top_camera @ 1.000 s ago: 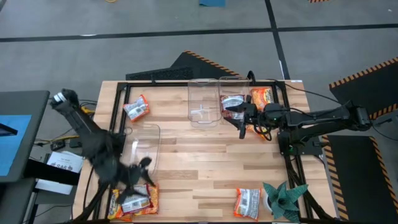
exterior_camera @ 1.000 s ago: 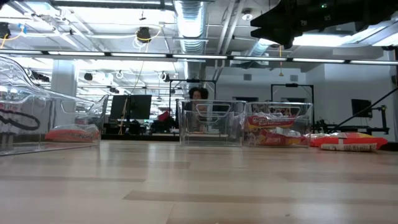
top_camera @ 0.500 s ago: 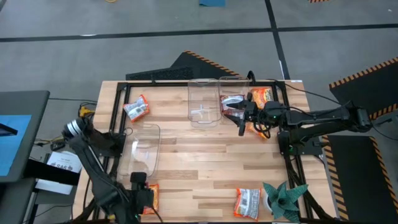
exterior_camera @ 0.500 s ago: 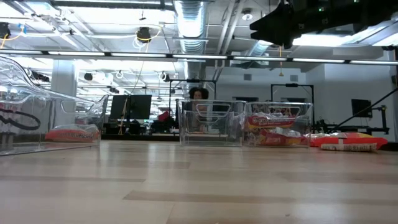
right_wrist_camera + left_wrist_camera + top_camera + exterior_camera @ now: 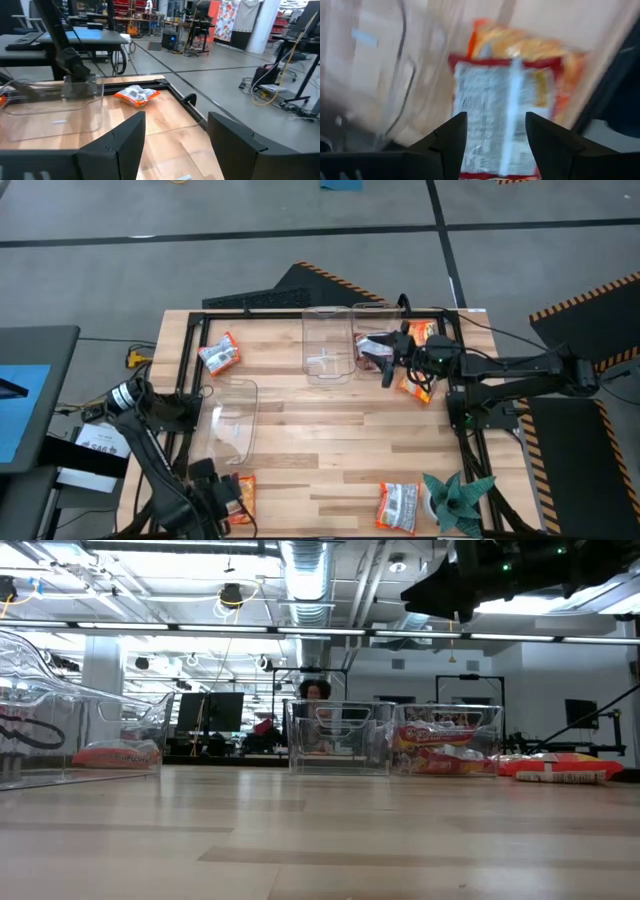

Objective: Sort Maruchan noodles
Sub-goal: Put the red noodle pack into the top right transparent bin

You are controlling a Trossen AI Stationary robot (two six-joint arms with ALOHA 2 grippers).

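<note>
Change, left arm: a second ago it lay stretched over the near-left corner with its gripper above the packet there; it has since lowered toward that packet, and the left gripper (image 5: 222,492) now hovers at that corner with jaws open, holding nothing.
Change, right arm: it has crept slightly toward the far side; the right gripper (image 5: 387,362) hangs over the far-right clear bin (image 5: 372,322), jaws open and empty.
Unchanged: bins and packets lie as they did a second ago.
Tabletop (image 5: 330,440): pale wood planks inside a black frame.
Left bin (image 5: 228,420): clear plastic, near the left edge; it is empty.
Far-middle bin (image 5: 328,345): clear plastic, no packet visible inside.
Far-right bin: touches the far-middle bin; a white-and-red noodle packet (image 5: 372,345) lies in it.
Near-left packet (image 5: 507,107): orange-yellow with a white panel, flat on the tabletop just ahead of the left jaws.
Far-left packet (image 5: 219,354): on the tabletop, well apart from the bins.
Far-right packet (image 5: 420,334): orange, just right of the far-right bin, partly under the right arm.
Near-right packet (image 5: 399,505): white-silver and orange, just beside the teal spiky plant (image 5: 458,497).
Room: a workshop with ceiling ducts and monitors behind the tabletop; a person (image 5: 315,692) is beyond the bins.
</note>
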